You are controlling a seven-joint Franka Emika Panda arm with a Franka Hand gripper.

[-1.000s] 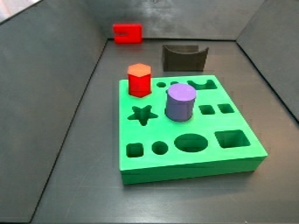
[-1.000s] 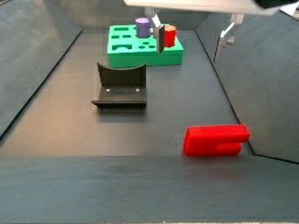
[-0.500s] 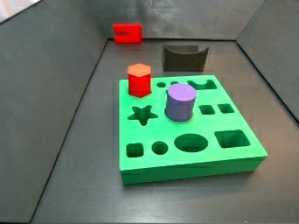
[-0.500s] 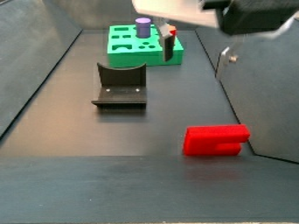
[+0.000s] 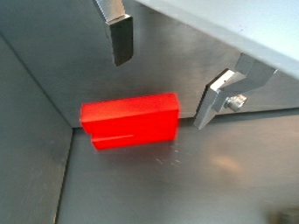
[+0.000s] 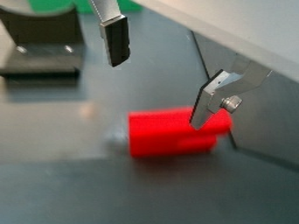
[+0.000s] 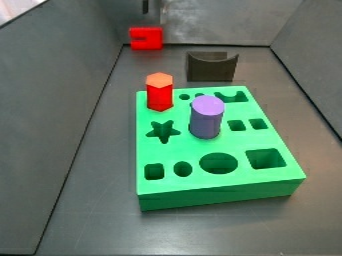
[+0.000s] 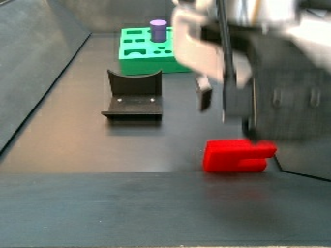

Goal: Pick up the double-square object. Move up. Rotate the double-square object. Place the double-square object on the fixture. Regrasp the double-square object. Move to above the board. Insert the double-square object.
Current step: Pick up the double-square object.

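Dark grey matte floor [image 7: 80, 190], grey side walls [image 7: 67, 40], even light

Small bright red blocky double-square object [image 5: 129, 121] lies on its side on the dark floor, close to the wall corner, untouched. Tool [image 5: 163, 74] hangs just above it, fingers spread wide, nothing btwn them. Dark grey-black fixture [image 8: 132, 94] w/ scooped top stands mid-floor, well apart from the red piece. Large bright green board [image 7: 214, 150] w/ shaped cut-outs lies flat beyond the fixture.

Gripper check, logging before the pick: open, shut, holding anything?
Gripper: open, holding nothing, poised above the double-square object with a finger on either side.
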